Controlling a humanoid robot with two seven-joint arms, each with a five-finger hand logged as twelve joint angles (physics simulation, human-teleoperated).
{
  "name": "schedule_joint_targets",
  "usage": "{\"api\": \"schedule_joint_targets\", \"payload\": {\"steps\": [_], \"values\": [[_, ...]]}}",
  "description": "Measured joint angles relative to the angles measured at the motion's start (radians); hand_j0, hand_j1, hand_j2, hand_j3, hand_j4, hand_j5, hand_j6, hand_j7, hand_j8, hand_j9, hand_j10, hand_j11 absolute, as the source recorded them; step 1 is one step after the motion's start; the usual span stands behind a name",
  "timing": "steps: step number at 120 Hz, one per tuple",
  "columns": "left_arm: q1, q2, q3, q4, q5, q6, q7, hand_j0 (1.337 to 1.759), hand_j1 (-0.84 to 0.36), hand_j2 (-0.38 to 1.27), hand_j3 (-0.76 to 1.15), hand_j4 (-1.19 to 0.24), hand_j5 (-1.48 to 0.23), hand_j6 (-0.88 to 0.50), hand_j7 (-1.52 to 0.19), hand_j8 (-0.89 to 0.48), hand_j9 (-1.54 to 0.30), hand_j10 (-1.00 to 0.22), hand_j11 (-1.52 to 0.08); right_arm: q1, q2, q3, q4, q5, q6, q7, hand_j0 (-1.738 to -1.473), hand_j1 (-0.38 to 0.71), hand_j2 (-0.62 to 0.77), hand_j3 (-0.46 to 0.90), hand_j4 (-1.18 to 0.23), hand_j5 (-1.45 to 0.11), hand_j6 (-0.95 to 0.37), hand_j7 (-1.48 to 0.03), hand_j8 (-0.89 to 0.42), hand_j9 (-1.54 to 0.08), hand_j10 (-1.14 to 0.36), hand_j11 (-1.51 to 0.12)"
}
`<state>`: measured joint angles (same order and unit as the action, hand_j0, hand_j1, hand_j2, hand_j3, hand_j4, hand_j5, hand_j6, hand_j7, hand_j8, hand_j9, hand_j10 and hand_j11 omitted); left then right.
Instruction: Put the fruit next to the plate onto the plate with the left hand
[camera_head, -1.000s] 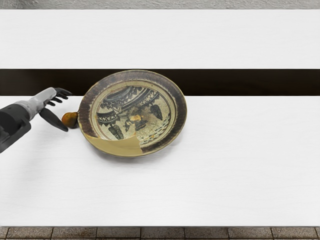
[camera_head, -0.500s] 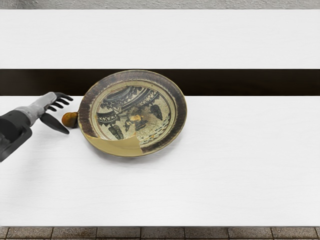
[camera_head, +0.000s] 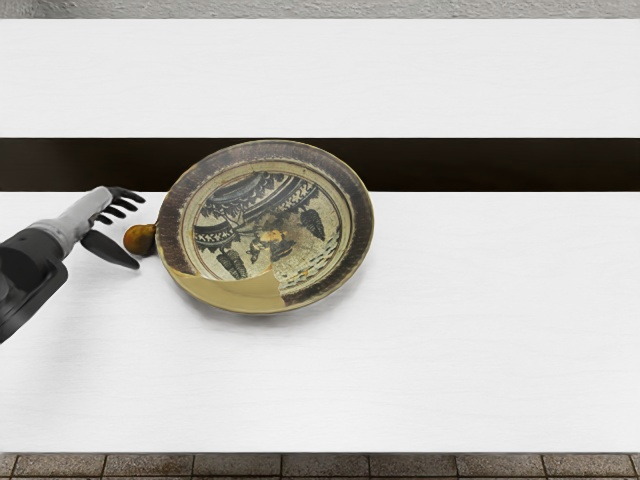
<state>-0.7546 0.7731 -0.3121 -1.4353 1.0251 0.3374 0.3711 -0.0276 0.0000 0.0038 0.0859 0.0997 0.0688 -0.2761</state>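
fruit beside the plate, hand open next to it

surface first: a broad white top that fills most of what i can see from here. behind it, across a dark gap, runs a second white slab. a strip of brown tiled floor shows along the near edge.

on the surface, left of centre and close to its far edge, sits the plate. it is a wide round dish with a dark brown rim and a pale inside painted with dark figures. a plain tan patch covers its near-left part. nothing lies in it.

the left arm comes in from the left, dark at the near end and grey toward the wrist. the left hand is just left of the plate. it is open wide and holds nothing. its dark fingers are fanned out toward the plate's rim, and the thumb is stretched out well below them.

the fruit is the smallest thing here, an orange-brown lump on the surface. it rests right against the plate's left rim, outside the dish. it sits in the opening between fingers and thumb. whether any part of the hand touches it, i cannot tell.
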Motion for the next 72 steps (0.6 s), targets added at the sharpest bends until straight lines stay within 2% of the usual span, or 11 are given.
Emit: {"api": "schedule_joint_targets", "payload": {"steps": [72], "values": [[0.0, -0.002, 0.001, -0.008, -0.002, 0.014, 0.008, 1.658, -0.08, 0.08, 0.0, -0.36, -0.47, -0.36, -0.47, -0.36, -0.47, -0.36, -0.47, 0.0, 0.0, -0.001, 0.0, 0.0, 0.0, 0.0, -1.658, -0.35, 0.0, 0.0, 0.0, 0.0, 0.0, 0.0, 0.0, 0.0, 0.0, 0.0]]}}
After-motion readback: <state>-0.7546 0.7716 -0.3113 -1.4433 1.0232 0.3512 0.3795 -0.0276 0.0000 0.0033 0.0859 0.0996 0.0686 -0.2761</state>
